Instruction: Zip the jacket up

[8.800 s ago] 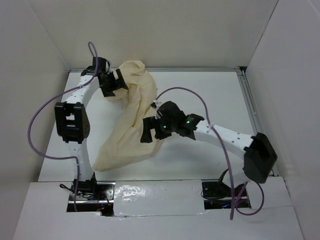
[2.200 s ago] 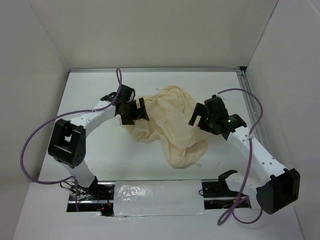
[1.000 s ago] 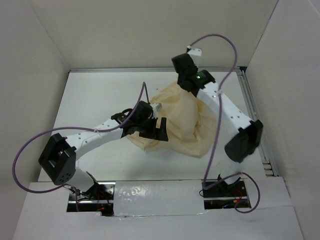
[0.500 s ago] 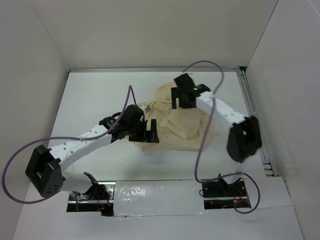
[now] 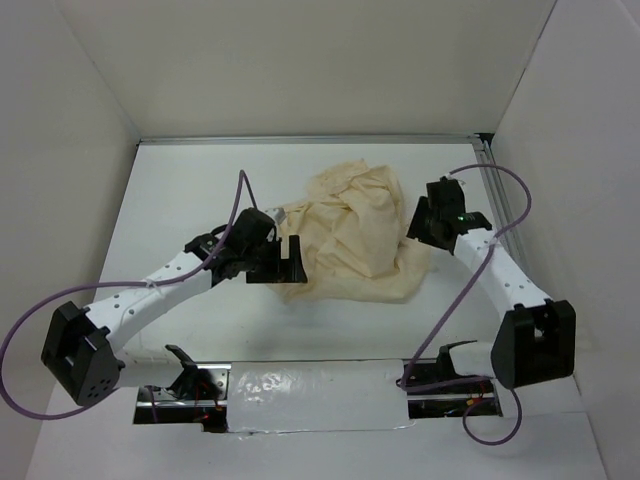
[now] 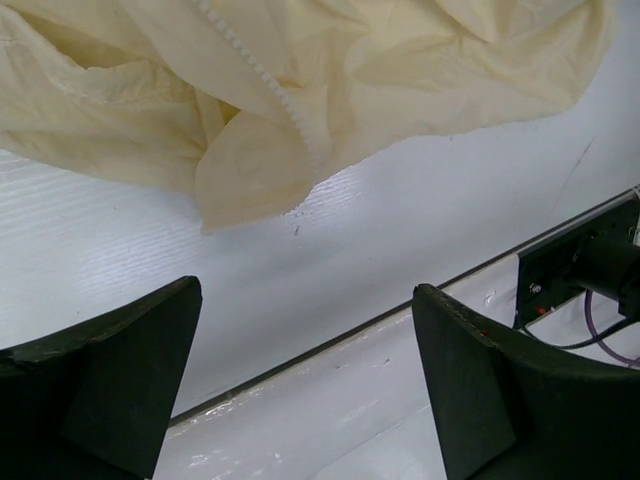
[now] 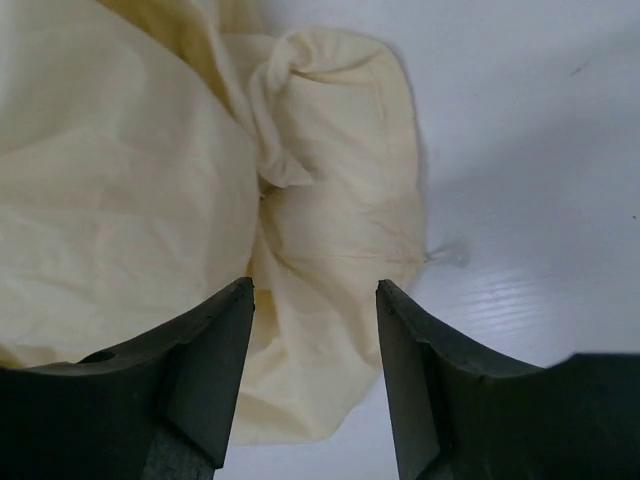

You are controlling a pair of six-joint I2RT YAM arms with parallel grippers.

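**Crumpled jacket lies between two open grippers**

The jacket (image 5: 350,235) sits in a rumpled cream heap on the white table (image 5: 200,190), a little right of the middle, with an arm at each side of it.

The left gripper (image 5: 291,262) is at the heap's near-left edge. From its wrist camera, the left gripper (image 6: 305,370) has its two dark fingers (image 6: 100,385) spread wide with nothing between them. Only bare table shows in the gap, and the cloth lies beyond the fingertips, not touching them. A line of zipper teeth (image 6: 255,68) runs along a folded edge of the jacket (image 6: 420,60) there. I cannot make out the zipper pull in any view.

The right gripper (image 5: 417,227) is against the heap's right side. Its wrist camera shows the right gripper (image 7: 315,370) with jaws parted above a bunched, knotted fold of the jacket (image 7: 330,230). Cloth fills the gap between the fingers, but whether they touch it I cannot tell.
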